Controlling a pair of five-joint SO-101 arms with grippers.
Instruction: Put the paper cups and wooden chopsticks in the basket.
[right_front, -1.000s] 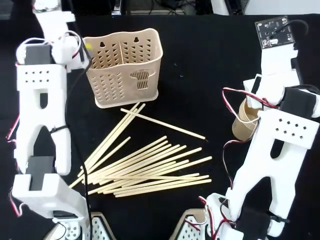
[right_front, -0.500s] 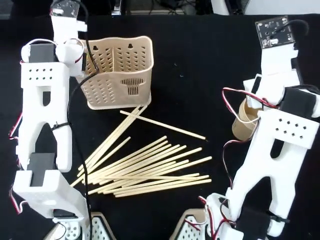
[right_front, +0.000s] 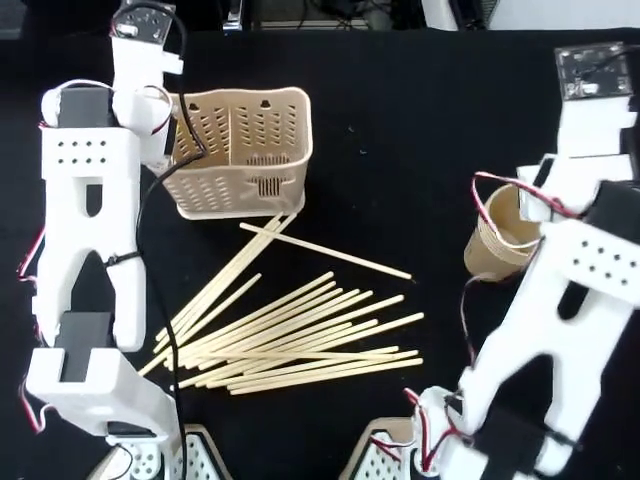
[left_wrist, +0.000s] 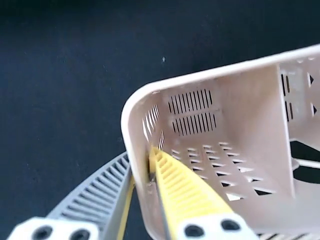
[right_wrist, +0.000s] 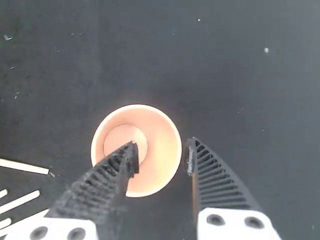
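A beige perforated basket (right_front: 245, 150) stands at the back left of the black table. My left gripper (left_wrist: 150, 167) is shut on its side wall (left_wrist: 135, 125), with the yellow finger inside and the grey finger outside. Several wooden chopsticks (right_front: 300, 340) lie fanned out in the middle of the table, and one (right_front: 325, 250) lies apart nearer the basket. A brown paper cup (right_front: 497, 240) stands upright at the right. My right gripper (right_wrist: 160, 152) is open above the cup.
The left arm (right_front: 85, 220) runs along the table's left side and the right arm (right_front: 570, 300) along its right. Chopstick ends (right_wrist: 22, 167) lie close to the cup. Bare black table lies between basket and cup.
The left gripper has dragged the basket left, turning it square. The right arm has shifted rightward, uncovering more of the cup.
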